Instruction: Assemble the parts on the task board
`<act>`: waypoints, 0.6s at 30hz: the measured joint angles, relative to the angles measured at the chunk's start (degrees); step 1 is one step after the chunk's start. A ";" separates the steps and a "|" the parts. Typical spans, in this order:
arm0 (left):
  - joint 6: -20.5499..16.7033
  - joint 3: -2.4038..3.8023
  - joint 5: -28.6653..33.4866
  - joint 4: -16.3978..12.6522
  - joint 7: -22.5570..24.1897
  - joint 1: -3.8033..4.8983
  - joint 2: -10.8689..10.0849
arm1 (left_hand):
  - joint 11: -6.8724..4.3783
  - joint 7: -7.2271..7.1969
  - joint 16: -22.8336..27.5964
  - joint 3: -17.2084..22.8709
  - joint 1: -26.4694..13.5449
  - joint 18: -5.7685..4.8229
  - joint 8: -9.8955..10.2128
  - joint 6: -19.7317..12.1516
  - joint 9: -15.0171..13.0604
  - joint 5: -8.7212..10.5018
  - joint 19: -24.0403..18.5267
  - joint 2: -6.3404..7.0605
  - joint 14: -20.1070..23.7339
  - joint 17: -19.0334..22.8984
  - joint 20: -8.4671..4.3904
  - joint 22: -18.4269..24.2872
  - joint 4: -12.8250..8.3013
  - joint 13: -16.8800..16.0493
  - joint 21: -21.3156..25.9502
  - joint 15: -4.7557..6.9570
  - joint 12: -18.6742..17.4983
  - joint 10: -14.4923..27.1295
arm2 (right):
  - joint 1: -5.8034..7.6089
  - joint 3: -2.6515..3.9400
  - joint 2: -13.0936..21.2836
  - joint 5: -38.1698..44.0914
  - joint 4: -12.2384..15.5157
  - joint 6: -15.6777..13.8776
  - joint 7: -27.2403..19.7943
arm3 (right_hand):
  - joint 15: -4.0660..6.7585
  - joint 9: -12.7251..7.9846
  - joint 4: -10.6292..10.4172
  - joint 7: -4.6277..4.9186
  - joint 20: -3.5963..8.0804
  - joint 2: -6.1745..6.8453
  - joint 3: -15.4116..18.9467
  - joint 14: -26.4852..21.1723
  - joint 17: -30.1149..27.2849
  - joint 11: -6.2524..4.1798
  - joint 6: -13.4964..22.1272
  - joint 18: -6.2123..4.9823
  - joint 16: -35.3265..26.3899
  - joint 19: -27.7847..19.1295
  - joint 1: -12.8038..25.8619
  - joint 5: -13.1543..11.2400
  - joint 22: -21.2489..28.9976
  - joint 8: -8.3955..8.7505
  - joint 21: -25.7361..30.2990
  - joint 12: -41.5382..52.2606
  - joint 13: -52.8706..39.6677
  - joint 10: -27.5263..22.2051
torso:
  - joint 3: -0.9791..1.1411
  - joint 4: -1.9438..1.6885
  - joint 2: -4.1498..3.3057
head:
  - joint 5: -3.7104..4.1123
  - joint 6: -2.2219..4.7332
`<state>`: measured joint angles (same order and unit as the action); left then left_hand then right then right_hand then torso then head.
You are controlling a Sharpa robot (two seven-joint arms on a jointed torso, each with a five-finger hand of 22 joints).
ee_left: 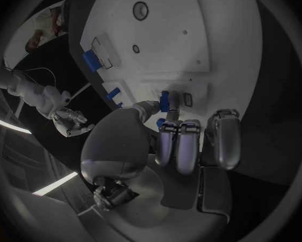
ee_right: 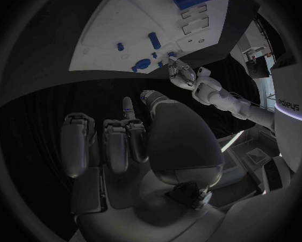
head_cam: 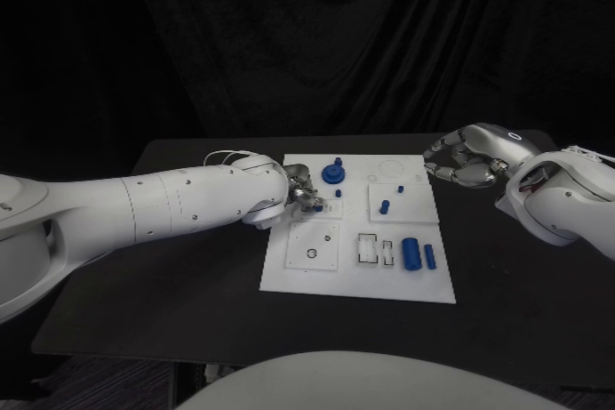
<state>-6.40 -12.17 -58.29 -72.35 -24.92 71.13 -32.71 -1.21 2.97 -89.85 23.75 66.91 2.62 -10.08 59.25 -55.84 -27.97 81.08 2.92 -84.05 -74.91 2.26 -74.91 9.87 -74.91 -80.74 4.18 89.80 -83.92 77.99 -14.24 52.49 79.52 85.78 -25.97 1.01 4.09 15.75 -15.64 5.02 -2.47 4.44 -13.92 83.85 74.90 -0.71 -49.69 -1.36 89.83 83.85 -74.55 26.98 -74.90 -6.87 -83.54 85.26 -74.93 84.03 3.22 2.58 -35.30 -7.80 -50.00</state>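
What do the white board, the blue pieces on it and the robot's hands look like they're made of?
The board looks like matte white plastic: flat, even, no glare, though painted metal is possible. The blue pieces look like moulded or printed plastic, with solid colour and a dull sheen. The left hand and right hand look like brushed metal or metallic-coated plastic, silver with soft highlights.

Both arms are showing smooth white shells: the left arm (head_cam: 154,210) is presenting a broad rounded casing dotted with small dark screws, and thin pale cables are looping out near its wrist. The right arm (head_cam: 564,201) is wearing the same white casing, with a dark seam between its segments (grey lettering is running along the robot's body in the right wrist view). The left hand (head_cam: 300,189) and right hand (head_cam: 472,156) are gleaming silver, with rounded, segmented fingers (ee_left: 221,140).
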 measured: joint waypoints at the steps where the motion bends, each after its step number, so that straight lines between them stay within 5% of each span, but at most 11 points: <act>1: 0.00 0.00 0.00 0.01 0.01 -0.01 0.00 | 0.00 0.00 0.00 0.01 0.00 0.00 0.09 0.00 0.00 0.39 0.00 0.00 0.00 0.00 0.00 0.00 -0.01 0.00 0.00 0.00 0.00 0.00 | 0.00 0.00 0.00 0.00 0.00 0.03 0.02 | 0.00 0.00 0.00 0.00 0.00 0.00 0.00 0.00 0.00 0.00 0.00 0.00 0.00 0.00 0.00 0.00 0.00 0.00 0.00 0.00 0.00 0.00 | 0.00 0.01 0.00 | -0.05 0.00; 5: 0.01 0.03 -0.01 0.03 0.02 -0.01 0.00 | 0.00 -0.01 0.00 0.61 -1.15 0.00 0.78 -0.02 0.08 5.67 -0.20 -1.08 0.00 0.00 0.20 0.00 -0.60 0.00 0.33 0.00 0.00 0.00 | -0.02 0.00 0.00 0.00 0.00 0.18 0.11 | 0.00 0.00 0.00 0.00 0.00 0.00 0.00 0.00 0.00 0.00 0.00 0.00 0.00 0.00 0.00 0.00 0.00 0.00 0.00 0.00 0.00 0.00 | -0.01 0.02 0.00 | -0.07 0.00; 10: 0.06 0.04 -0.03 0.08 0.03 -0.01 0.05 | 0.13 -0.03 0.00 -1.44 -3.07 0.00 2.03 -0.59 0.88 11.74 -0.23 -1.16 0.21 0.00 0.23 0.00 1.43 0.00 0.66 -0.20 0.00 -0.13 | -0.03 0.00 0.04 0.00 0.03 0.37 0.20 | 0.00 0.00 0.00 0.00 0.00 0.00 0.00 0.00 0.00 0.00 0.00 0.00 0.00 0.00 0.00 0.00 0.00 0.00 0.35 0.00 0.00 0.00 | -0.02 0.01 -0.01 | -0.07 0.00; 18: 0.19 0.04 -0.02 0.05 0.06 -0.06 0.28 | 0.39 0.30 0.00 -3.77 -4.38 -0.01 2.65 -0.26 1.98 13.92 -0.41 -1.17 0.00 0.00 0.41 0.01 2.96 0.00 0.67 -0.41 0.00 0.02 | -0.03 0.00 0.10 0.00 0.07 0.65 0.37 | 0.00 0.01 0.00 0.00 0.00 0.00 0.00 0.00 0.00 0.00 0.00 0.00 0.00 0.00 0.00 0.00 -0.04 0.00 0.35 0.00 0.01 0.00 | -0.03 -0.07 -0.01 | -0.16 0.00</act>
<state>-6.21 -12.13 -58.31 -72.30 -24.87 71.07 -32.43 -0.82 3.27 -89.85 19.99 62.54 2.62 -7.42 58.98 -53.86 -14.05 80.67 1.76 -84.05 -74.91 2.67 -74.91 12.82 -74.91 -80.07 3.77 89.80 -83.91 77.96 -14.24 52.59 79.52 85.86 -25.32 1.38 4.09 15.76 -15.64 5.03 -2.46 4.44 -13.92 83.85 74.90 -0.71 -49.69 -1.36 89.83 83.85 -74.56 26.98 -74.95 -6.87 -83.19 85.26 -74.92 84.03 3.19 2.51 -35.32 -7.96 -50.00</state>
